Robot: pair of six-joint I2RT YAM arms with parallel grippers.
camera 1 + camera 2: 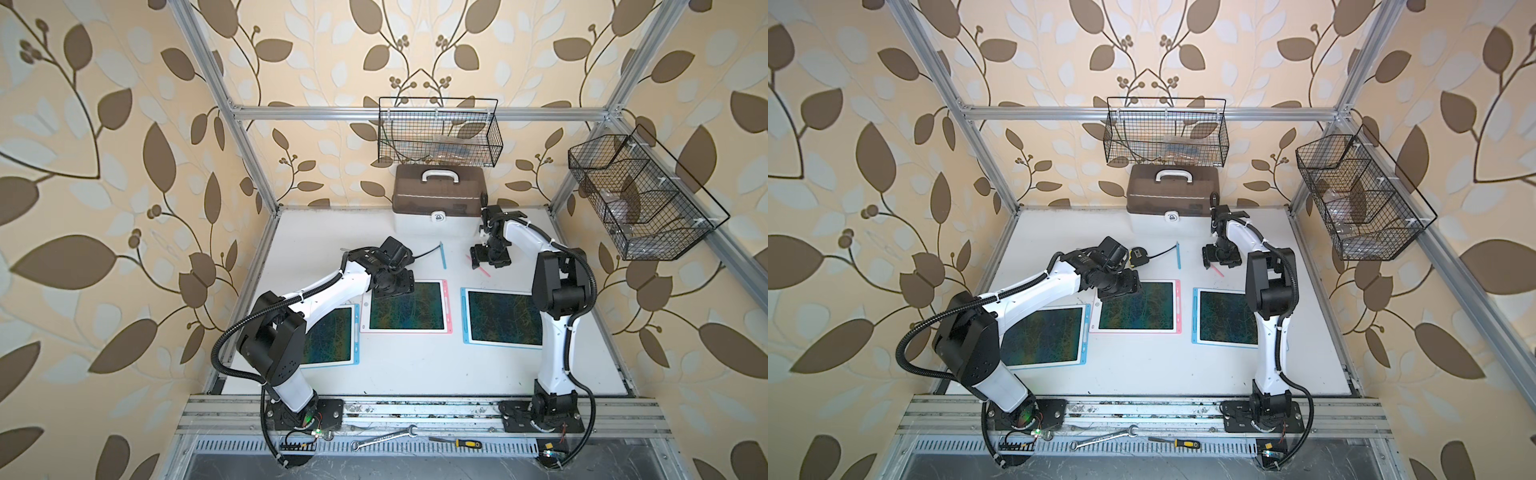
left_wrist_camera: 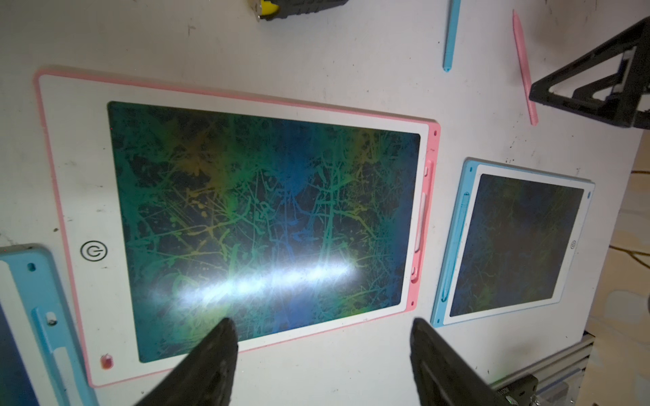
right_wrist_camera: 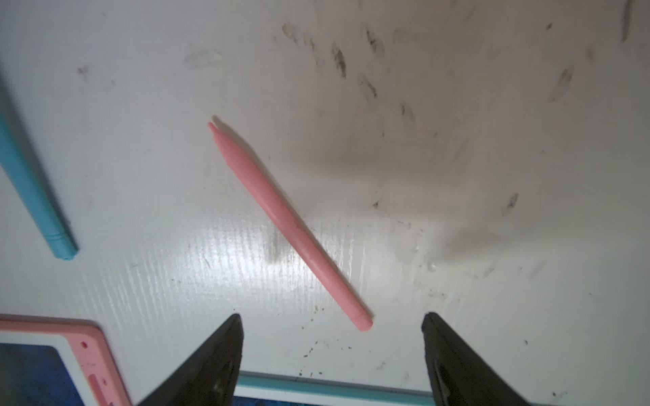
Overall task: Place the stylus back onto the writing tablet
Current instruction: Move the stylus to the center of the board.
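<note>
A pink stylus (image 3: pixel 288 221) lies flat on the white table, slanted, just behind the tablets (image 1: pixel 484 272). My right gripper (image 3: pixel 331 316) hangs open right above it, and its rear end lies between the fingertips (image 1: pixel 488 255). A blue stylus (image 1: pixel 443 255) lies to its left. The pink-rimmed writing tablet (image 1: pixel 448 307) sits in the middle with its side slot bare (image 2: pixel 427 211). Over that tablet's far left corner my left gripper (image 2: pixel 323 325) hovers open and holds nothing (image 1: pixel 392 286). A blue-rimmed tablet (image 1: pixel 464 316) lies to the right, another (image 1: pixel 355 332) to the left.
A brown toolbox (image 1: pixel 438 195) stands against the back wall. A tape measure (image 1: pixel 1140 255) lies behind my left wrist. Wire baskets hang at the back (image 1: pixel 438 133) and on the right wall (image 1: pixel 636 195). A wrench (image 1: pixel 384 438) and a screwdriver (image 1: pixel 467 443) rest on the front rail.
</note>
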